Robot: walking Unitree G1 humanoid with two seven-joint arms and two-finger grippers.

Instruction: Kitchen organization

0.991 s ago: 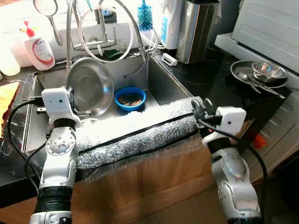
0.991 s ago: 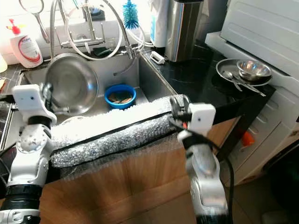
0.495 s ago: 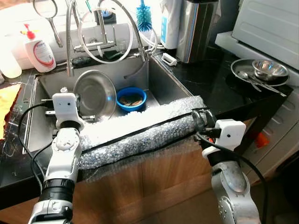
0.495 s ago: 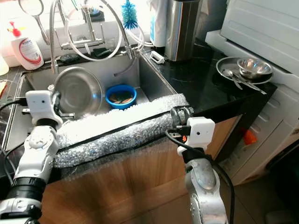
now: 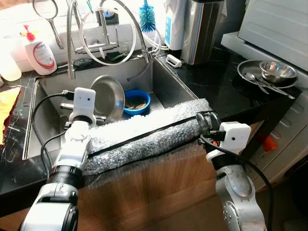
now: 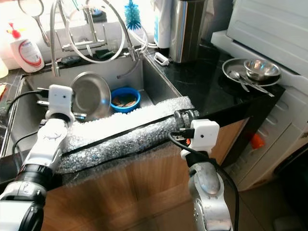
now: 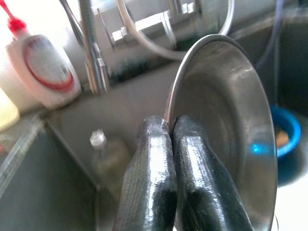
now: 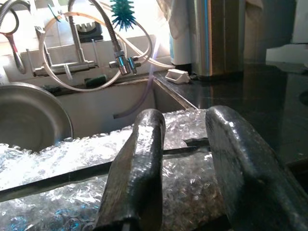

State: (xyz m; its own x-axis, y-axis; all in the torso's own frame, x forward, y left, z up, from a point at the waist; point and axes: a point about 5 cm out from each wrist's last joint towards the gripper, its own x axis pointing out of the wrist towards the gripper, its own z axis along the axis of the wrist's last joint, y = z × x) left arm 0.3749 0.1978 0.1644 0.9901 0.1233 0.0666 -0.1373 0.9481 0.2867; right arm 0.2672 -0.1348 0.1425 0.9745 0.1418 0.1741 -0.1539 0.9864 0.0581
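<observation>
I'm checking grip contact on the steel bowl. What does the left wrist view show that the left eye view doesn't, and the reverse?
Left wrist view: the left gripper's fingers pressed together on the steel bowl's rim, and a small bottle in the sink.

Left eye view: the right gripper open by the bubble wrap, and the plate with a small bowl on the counter.

Both: the bowl, blue bowl, soap bottle and faucet.

Shiny steel bowl (image 5: 109, 97) tipped on edge over the sink, rim pinched by left hand (image 7: 169, 126)
</observation>
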